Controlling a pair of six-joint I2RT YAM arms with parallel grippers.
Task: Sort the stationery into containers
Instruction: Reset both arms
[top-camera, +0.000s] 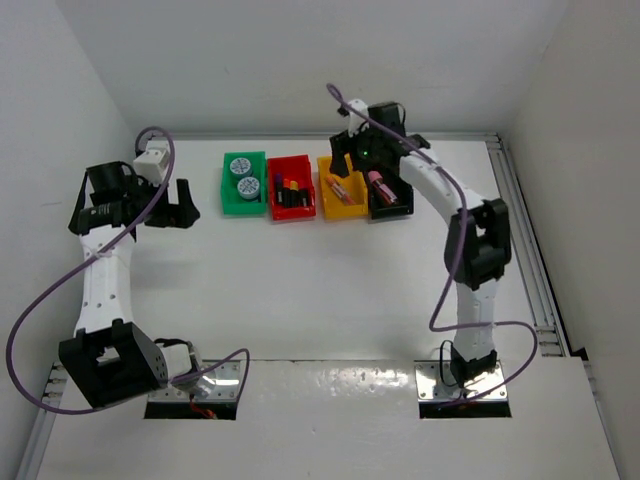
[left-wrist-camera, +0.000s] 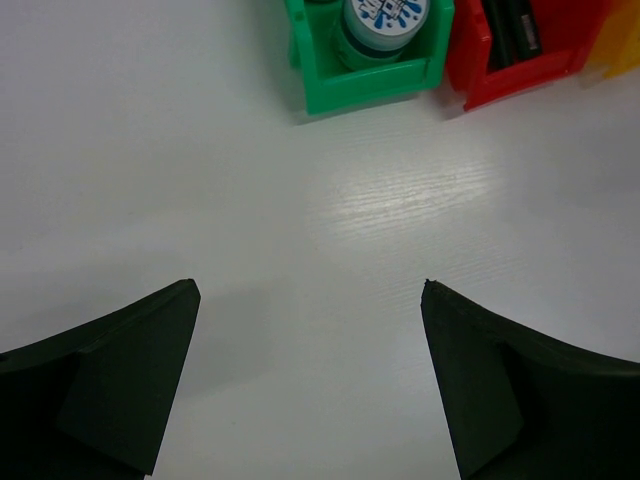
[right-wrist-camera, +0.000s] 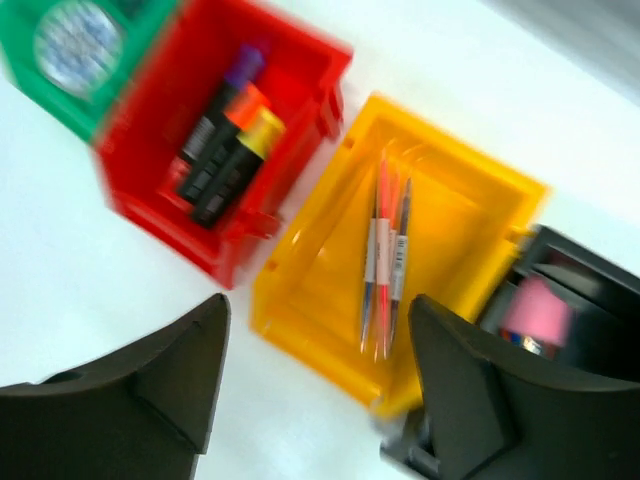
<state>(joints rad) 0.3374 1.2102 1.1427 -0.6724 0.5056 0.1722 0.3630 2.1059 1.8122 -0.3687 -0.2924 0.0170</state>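
Four bins stand in a row at the back: green (top-camera: 226, 184), red (top-camera: 292, 212), yellow (top-camera: 344, 210) and black (top-camera: 390, 212). Two blue-white rolls (top-camera: 242, 176) lie in the green bin, highlighters (top-camera: 288, 190) in the red one, thin pens (top-camera: 340, 187) in the yellow one and a pink-capped tube (top-camera: 378, 185) in the black one. My right gripper (top-camera: 352, 150) is open and empty, hovering over the yellow bin (right-wrist-camera: 300, 320) with the pens (right-wrist-camera: 385, 260) below its fingers. My left gripper (top-camera: 180, 205) is open and empty, over bare table left of the green bin (left-wrist-camera: 370, 90).
The right wrist view also shows the red bin (right-wrist-camera: 170, 215) with its highlighters (right-wrist-camera: 225, 150), the black bin (right-wrist-camera: 590, 270) with the pink-capped tube (right-wrist-camera: 540, 310), and the green bin (right-wrist-camera: 100, 100). White walls enclose the table. A rail (top-camera: 525, 240) runs along the right edge.
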